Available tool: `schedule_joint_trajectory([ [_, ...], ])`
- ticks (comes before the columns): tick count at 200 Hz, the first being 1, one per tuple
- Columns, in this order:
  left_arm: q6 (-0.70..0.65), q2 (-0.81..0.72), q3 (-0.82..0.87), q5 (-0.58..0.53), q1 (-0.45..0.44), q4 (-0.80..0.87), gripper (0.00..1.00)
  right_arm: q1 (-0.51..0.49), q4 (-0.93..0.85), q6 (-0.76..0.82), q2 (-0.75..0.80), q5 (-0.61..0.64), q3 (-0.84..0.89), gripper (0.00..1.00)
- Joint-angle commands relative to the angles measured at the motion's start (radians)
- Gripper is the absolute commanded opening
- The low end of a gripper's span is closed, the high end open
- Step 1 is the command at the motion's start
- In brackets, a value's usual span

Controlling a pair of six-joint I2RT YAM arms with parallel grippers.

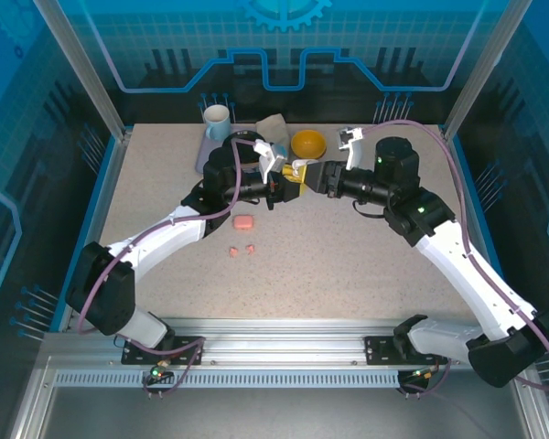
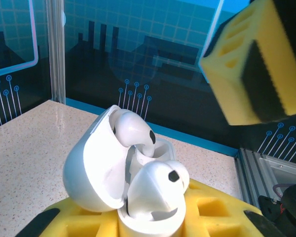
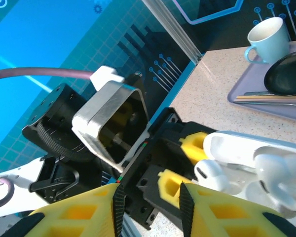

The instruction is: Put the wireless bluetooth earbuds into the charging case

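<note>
White case (image 2: 91,170) clamped open by left gripper (image 1: 282,186), held above the table (image 1: 366,265) near its far edge; two white earbuds (image 2: 158,180) sit in it. Right gripper (image 3: 148,207) is parted, empty, just beside. Pink earbuds (image 1: 242,249) lie mid-table, open tabletop toward the right edge.

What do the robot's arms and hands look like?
The left arm and right arm are white and black, with purple cables looping along them. The left hand and right hand have chunky yellow-and-black fingers.
</note>
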State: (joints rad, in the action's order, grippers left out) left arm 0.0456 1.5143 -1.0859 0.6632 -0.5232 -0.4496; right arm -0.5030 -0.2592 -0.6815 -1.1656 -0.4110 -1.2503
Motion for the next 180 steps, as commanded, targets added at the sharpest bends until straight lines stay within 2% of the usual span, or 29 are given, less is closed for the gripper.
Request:
schedule_joint_trajectory([
  [1,-0.020,0.009,-0.031,0.017,-0.007,-0.025,0.00,-0.022,0.016,-0.017,0.003,-0.017,0.032,0.37],
  [52,-0.018,0.001,-0.035,0.022,-0.007,-0.023,0.00,-0.037,0.034,-0.010,-0.035,0.015,0.043,0.36],
  [129,-0.017,-0.014,-0.020,0.032,-0.009,-0.025,0.00,0.019,0.027,0.008,-0.071,0.039,0.006,0.35],
  [180,-0.028,-0.019,-0.020,0.031,-0.009,-0.019,0.00,0.037,0.042,-0.004,-0.052,-0.004,0.004,0.35],
])
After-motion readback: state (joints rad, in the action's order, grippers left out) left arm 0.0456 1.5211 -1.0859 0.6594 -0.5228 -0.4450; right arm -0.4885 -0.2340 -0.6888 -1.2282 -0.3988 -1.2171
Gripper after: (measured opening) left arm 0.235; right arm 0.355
